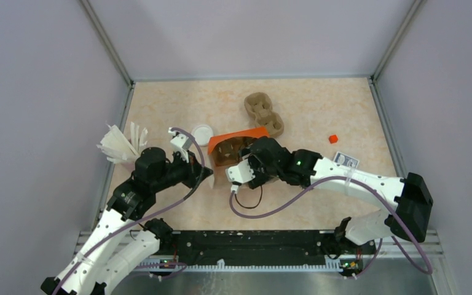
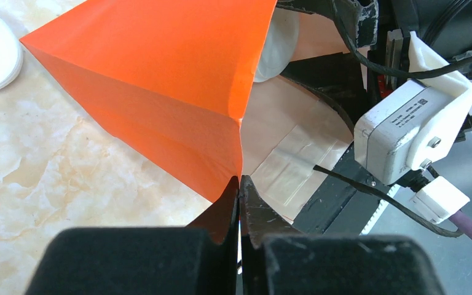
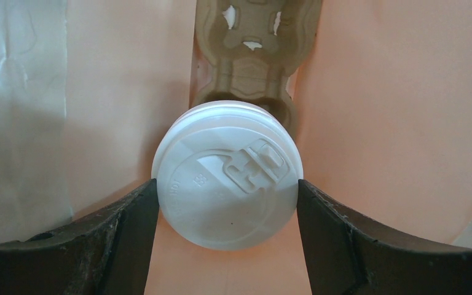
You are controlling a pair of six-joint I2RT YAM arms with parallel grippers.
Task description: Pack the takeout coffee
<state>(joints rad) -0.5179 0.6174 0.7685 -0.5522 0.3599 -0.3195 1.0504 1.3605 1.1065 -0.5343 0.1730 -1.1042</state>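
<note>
The orange paper bag [image 1: 241, 136] stands upright with its mouth facing up. My left gripper [image 2: 240, 182] is shut on the bag's mouth edge [image 2: 236, 123] and holds it open; it also shows in the top view [image 1: 208, 176]. My right gripper [image 3: 227, 184] reaches inside the bag, its fingers [image 3: 129, 215] pressed against both sides of the takeout coffee's white lid [image 3: 227, 175]. The cup's body is hidden behind the lid. A brown pulp tray [image 3: 252, 55] lies deeper in the bag, just beyond the cup. The lid peeks past the bag edge in the left wrist view [image 2: 279, 43].
A second pulp tray [image 1: 263, 114] lies behind the bag. A loose white lid [image 1: 202, 133] sits left of the bag, with white paper napkins [image 1: 120, 144] at the far left. A small orange cube [image 1: 332, 138] and a printed card [image 1: 346, 160] lie to the right.
</note>
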